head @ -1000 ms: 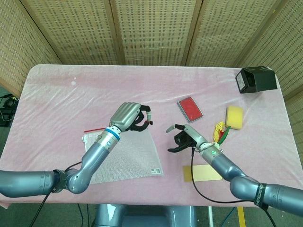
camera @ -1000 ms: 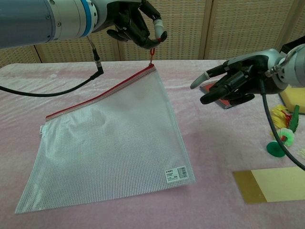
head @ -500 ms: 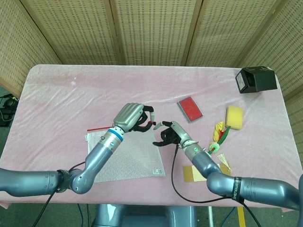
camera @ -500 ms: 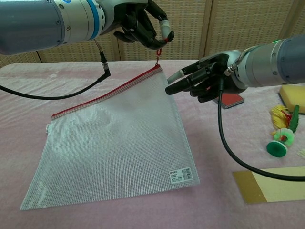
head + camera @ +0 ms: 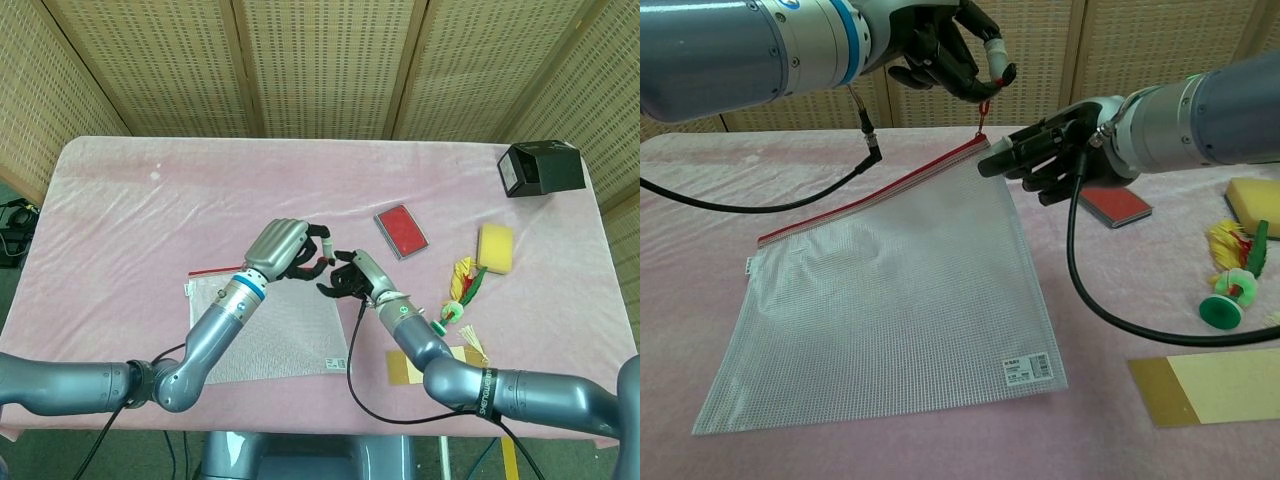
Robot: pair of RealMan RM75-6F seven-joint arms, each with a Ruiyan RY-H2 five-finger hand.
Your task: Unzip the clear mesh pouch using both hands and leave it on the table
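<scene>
The chest view shows the left hand (image 5: 945, 45) pinching the red zipper pull (image 5: 983, 108), lifting one corner of the clear mesh pouch (image 5: 895, 300) off the worktop (image 5: 1120, 300). The right hand (image 5: 1055, 155) reaches that raised corner with fingers extended; whether it grips the pouch cannot be told. From the head view, both hands hide the pull.

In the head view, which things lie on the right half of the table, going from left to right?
Red case → shuttlecock toy → yellow sponge → black box.
</scene>
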